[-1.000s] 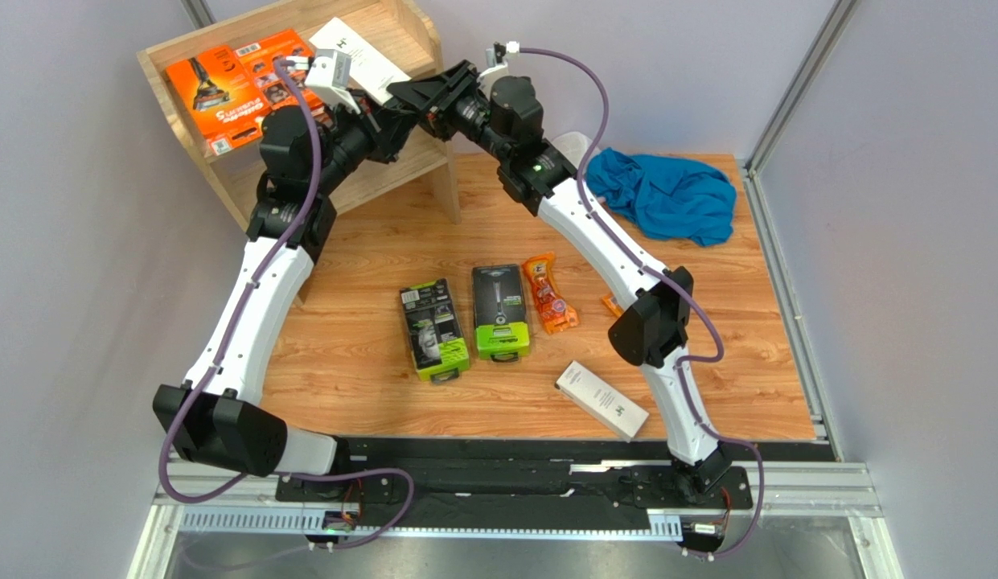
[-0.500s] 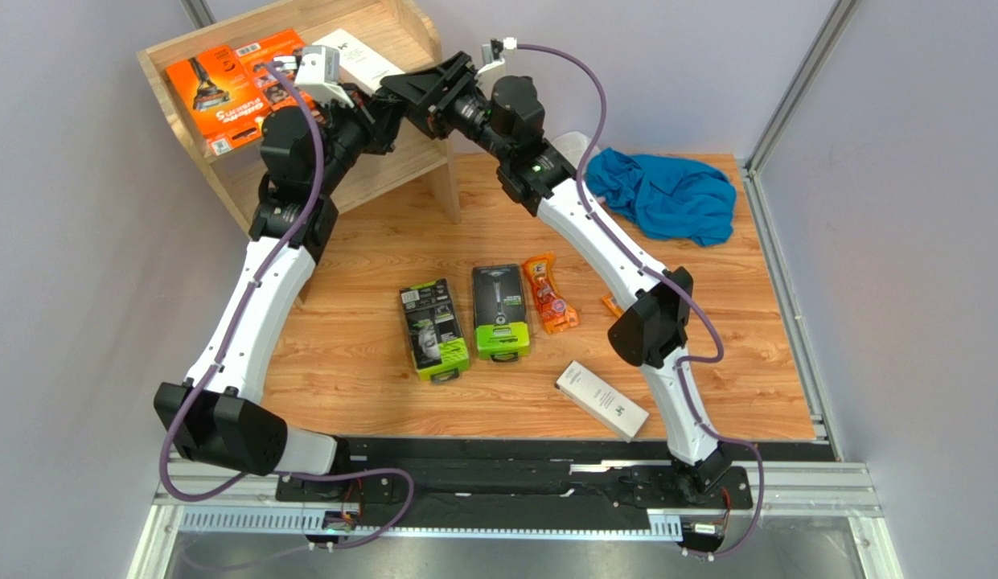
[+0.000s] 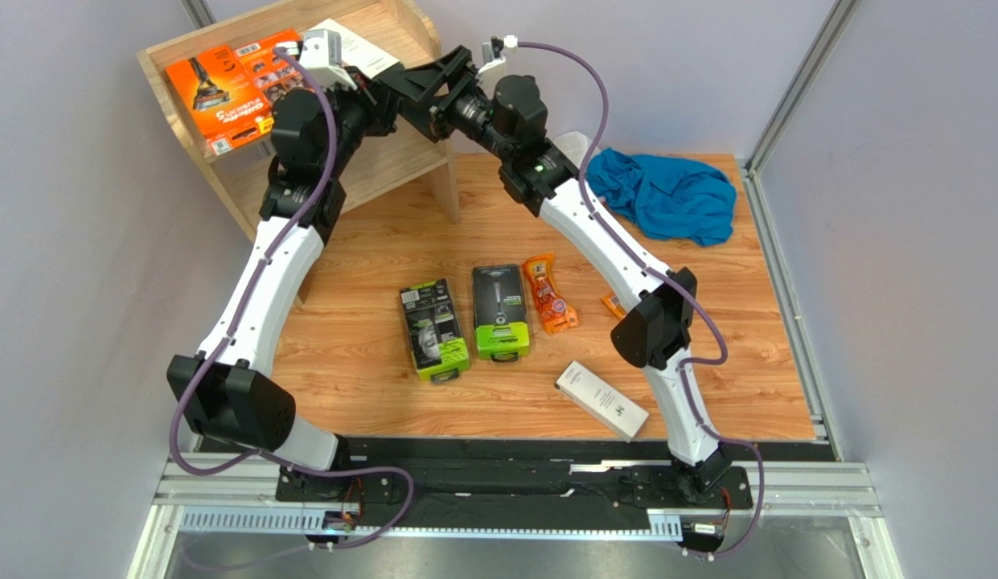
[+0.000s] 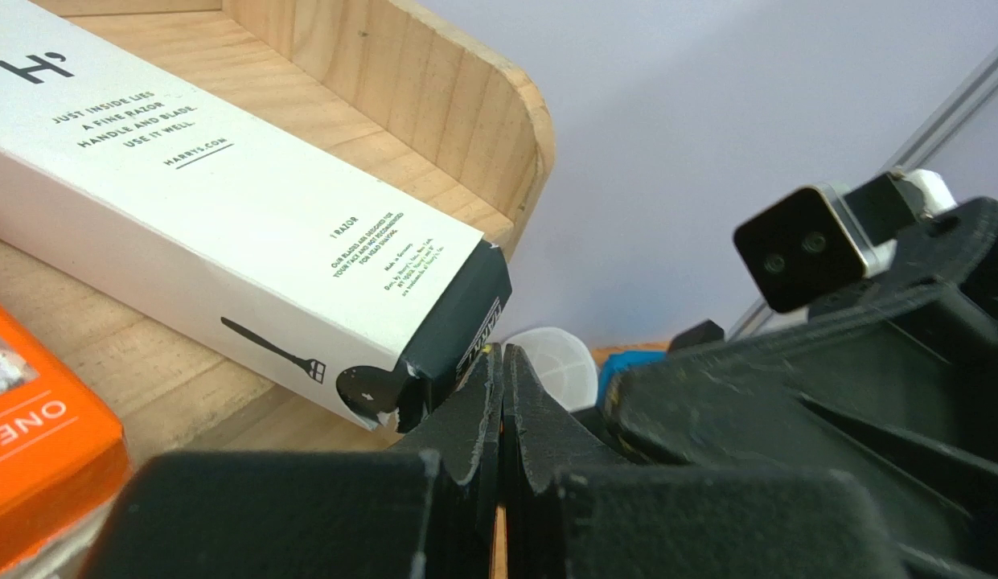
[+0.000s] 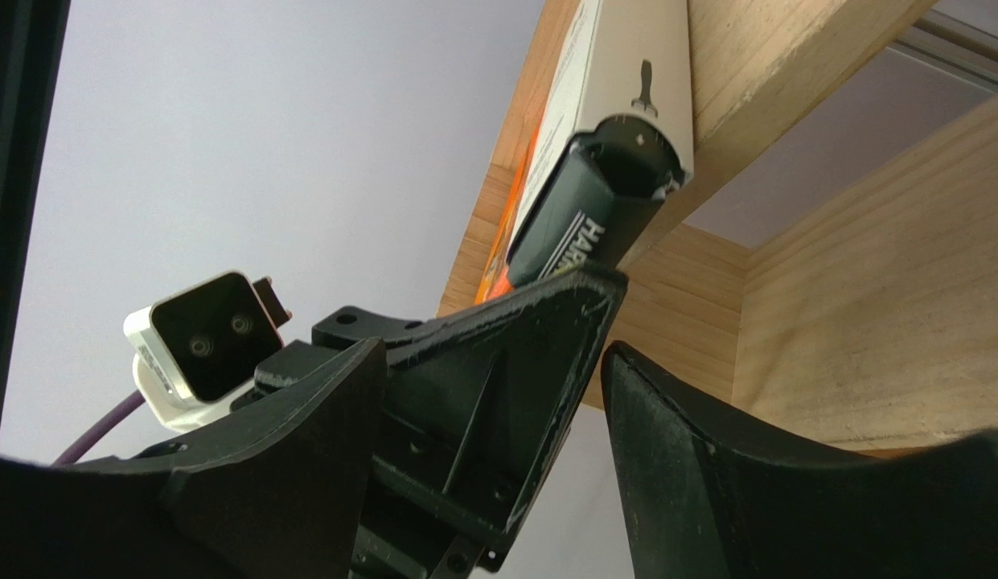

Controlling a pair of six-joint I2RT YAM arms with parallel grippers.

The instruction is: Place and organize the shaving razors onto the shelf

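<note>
The white razor box [image 4: 226,229] is sitting on the shelf's [image 3: 417,36] top tier at the bench's far left corner, black end overhanging, with the closed, empty left claw [image 4: 504,410] seemingly squaring it and the right claw [image 5: 491,362] gaping open, calling for a gentle inward push.

White box [image 4: 226,229], black end; orange pack [image 3: 220,91]; light-wood shelf [image 3: 441,191]; blue cloth [image 3: 661,193].

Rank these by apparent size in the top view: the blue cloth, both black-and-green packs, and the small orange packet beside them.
1. blue cloth
2. left black-and-green pack and right black-and-green pack: these look alike, so I won't rank them
3. small orange packet
</note>
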